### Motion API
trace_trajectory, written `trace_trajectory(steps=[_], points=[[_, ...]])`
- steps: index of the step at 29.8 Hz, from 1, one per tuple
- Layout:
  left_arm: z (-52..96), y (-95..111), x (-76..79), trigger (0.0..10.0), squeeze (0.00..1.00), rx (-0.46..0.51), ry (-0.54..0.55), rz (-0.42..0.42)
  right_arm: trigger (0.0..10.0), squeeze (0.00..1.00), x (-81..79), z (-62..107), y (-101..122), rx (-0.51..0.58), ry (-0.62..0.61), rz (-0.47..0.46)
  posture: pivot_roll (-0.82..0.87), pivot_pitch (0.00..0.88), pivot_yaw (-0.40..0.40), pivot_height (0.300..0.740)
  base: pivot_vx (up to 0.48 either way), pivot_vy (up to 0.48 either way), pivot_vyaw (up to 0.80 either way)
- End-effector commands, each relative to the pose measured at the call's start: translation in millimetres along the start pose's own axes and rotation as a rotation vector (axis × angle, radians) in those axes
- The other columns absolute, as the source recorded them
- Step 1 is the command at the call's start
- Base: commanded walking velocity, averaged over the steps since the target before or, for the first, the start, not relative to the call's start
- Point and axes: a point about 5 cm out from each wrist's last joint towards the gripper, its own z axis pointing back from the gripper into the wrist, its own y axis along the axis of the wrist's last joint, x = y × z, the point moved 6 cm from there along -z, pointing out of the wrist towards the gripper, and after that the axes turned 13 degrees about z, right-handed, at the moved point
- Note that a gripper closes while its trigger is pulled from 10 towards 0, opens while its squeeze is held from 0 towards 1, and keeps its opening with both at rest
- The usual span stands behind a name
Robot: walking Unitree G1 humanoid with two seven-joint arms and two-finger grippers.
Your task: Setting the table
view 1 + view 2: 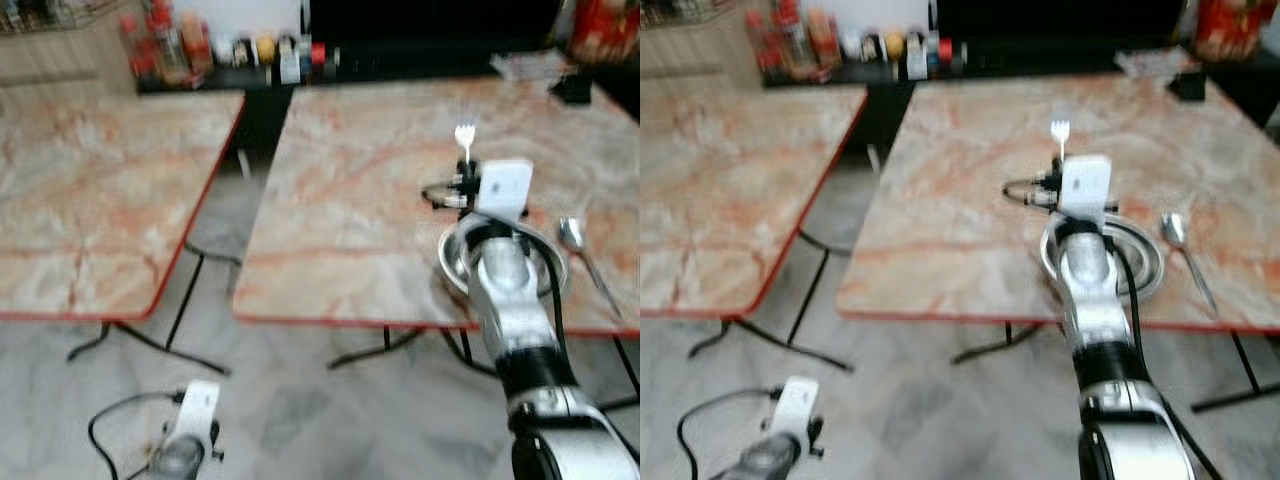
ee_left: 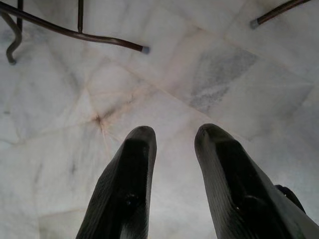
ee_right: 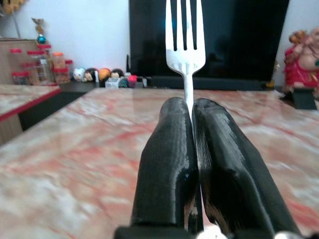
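Observation:
My right gripper (image 3: 188,107) is shut on a silver fork (image 3: 185,35), whose tines stick out past the fingertips. From the head views the fork (image 1: 464,138) points away from me above the marble table (image 1: 350,190), just beyond a steel bowl (image 1: 455,262) that my right arm partly covers. A spoon (image 1: 577,242) lies on the table to the right of the bowl. My left gripper (image 2: 172,137) hangs low over the floor, open and empty.
A second marble table (image 1: 100,180) stands to the left, with a gap of floor between the two. Bottles and jars (image 1: 200,50) line a dark shelf at the back. A red figurine (image 3: 304,64) sits at the far right. Table legs (image 2: 79,32) cross the floor.

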Motion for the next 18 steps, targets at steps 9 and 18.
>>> trace_trajectory(steps=[9,18], points=[[0.5,-3.5,-0.6,10.0,0.00,-0.013,0.001,-0.009,10.0,0.00,1.4,-3.8,9.7,0.024,-0.005,-0.003,-0.08,0.054,0.070,0.740,0.000,-0.288,0.00],[0.4,-3.2,-0.8,10.0,0.00,-0.012,0.001,-0.007,10.0,0.00,1.7,-3.6,9.3,0.021,-0.006,-0.004,-0.08,0.057,0.070,0.740,0.000,-0.287,0.00]])
